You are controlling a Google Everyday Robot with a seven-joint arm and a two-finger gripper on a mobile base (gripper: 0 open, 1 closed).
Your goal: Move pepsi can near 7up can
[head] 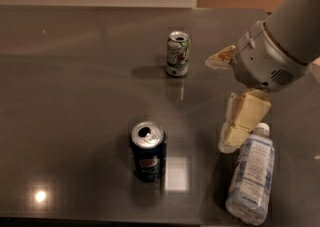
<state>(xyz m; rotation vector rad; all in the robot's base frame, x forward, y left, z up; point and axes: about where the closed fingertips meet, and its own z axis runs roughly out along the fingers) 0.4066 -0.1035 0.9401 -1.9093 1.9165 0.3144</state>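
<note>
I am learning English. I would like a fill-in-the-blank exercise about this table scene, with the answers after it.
1. The pepsi can stands ___ on the table, not tipped over.
2. The 7up can is white and silver with ___ markings.
3. The clear water bottle lies on its ___.
4. The hand hangs over the table, close to the bottle's white ___.

Missing words: upright; green; side; cap.
</note>
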